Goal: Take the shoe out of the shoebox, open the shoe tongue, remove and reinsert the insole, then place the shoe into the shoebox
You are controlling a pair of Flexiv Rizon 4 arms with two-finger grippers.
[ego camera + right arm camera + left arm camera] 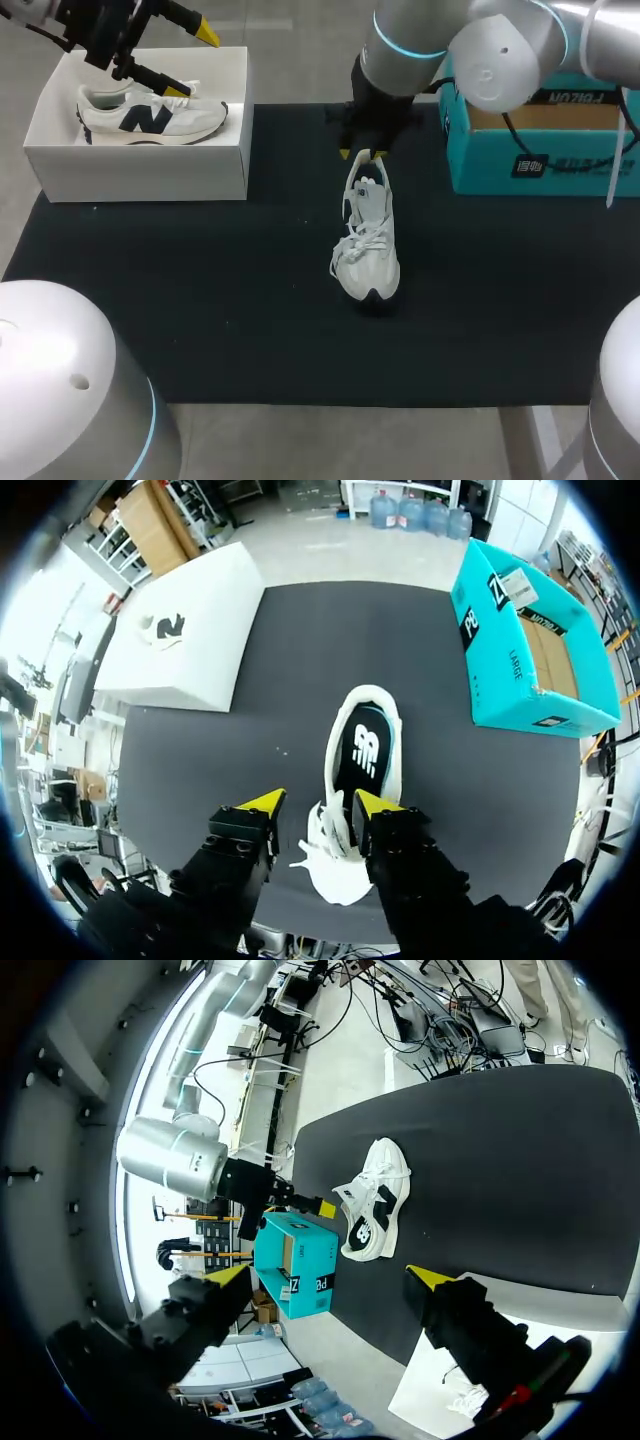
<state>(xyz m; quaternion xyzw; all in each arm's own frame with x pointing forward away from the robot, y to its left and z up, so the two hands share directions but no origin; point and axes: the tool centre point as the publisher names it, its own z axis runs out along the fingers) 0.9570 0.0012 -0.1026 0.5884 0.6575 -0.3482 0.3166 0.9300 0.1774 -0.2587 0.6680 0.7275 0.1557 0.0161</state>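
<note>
Right gripper (pixel 320 802), spread, hangs over the unboxed shoe (pixel 367 245), insole (pixel 365 748) seated; left gripper (pixel 331 1275) spread too; reboxing seemingly remains.

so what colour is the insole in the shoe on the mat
Black insole with a white logo; clearest in the right wrist view.

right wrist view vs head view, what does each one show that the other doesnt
Only the right wrist view: the dark insole down inside the shoe.

Only the head view: the left hand, open, above the white shoebox.

Both: the shoe on the black mat with the open right hand over it, the second shoe lying in the white shoebox, and the teal box.
</note>
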